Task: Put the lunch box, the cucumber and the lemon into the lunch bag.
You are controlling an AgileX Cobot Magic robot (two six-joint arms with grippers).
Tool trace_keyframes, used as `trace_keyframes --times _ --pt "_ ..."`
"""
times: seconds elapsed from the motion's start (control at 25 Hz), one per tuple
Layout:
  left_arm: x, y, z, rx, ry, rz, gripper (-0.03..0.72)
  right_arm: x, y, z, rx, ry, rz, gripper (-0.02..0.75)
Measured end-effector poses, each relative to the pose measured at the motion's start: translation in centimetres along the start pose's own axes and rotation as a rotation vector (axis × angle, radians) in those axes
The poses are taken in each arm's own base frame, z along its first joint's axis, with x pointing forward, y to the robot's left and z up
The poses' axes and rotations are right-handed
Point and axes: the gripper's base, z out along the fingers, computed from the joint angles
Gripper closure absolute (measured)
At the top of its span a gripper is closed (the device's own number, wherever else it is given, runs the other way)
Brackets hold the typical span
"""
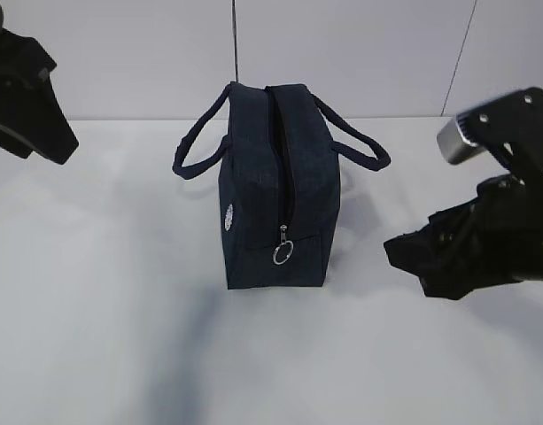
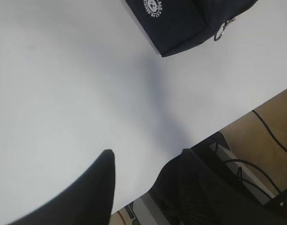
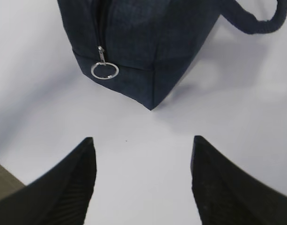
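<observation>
The lunch bag (image 1: pixel 275 186) is seen upright at centre frame on the table (image 1: pixel 94 292). The left gripper (image 2: pixel 143 187) and right gripper (image 3: pixel 142 180) are held wide, empty, at either side.

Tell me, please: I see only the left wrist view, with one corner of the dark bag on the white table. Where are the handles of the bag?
Observer: In the exterior view the lunch bag stands upright, and one loop handle hangs out to each side.
Operator: What is the right arm doing?
Observer: The right gripper is open, with its fingers apart. It is aimed at the bag's near corner and is not touching it.
Operator: Do you see the lunch box, cucumber or lemon?
Observer: No, none of the three views shows them.
</observation>
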Motion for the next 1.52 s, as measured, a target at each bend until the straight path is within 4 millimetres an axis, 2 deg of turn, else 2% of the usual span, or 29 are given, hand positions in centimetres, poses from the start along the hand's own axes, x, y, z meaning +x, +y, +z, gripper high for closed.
trace_keyframes --times 0.16,0.24,0.44,0.56,0.72,0.92,1.16,1.52 --pt "0.0 0.0 0.0 0.0 0.0 -0.002 0.384 2.1 -0.4 0.7 0.056 -0.024 0.008 0.262" --pt "0.0 0.0 0.0 0.0 0.0 -0.009 0.384 2.4 -0.3 0.8 0.063 -0.039 -0.004 0.262" --pt "0.0 0.0 0.0 0.0 0.0 -0.028 0.384 2.8 2.4 1.5 0.016 -0.097 -0.093 0.263" --pt "0.0 0.0 0.0 0.0 0.0 -0.03 0.384 3.4 3.5 2.6 0.001 -0.095 -0.139 0.263" --pt "0.0 0.0 0.0 0.0 0.0 -0.04 0.384 4.2 3.5 4.9 0.033 -0.072 -0.156 0.262" --pt "0.0 0.0 0.0 0.002 0.0 -0.063 0.384 5.0 3.3 7.0 0.062 -0.057 -0.012 0.263" --pt "0.0 0.0 0.0 0.003 0.0 -0.072 0.384 4.1 3.8 8.0 -0.001 -0.213 0.0 0.263" --pt "0.0 0.0 0.0 0.003 0.0 -0.073 0.384 4.7 5.1 11.3 -0.123 -0.423 -0.084 0.263"
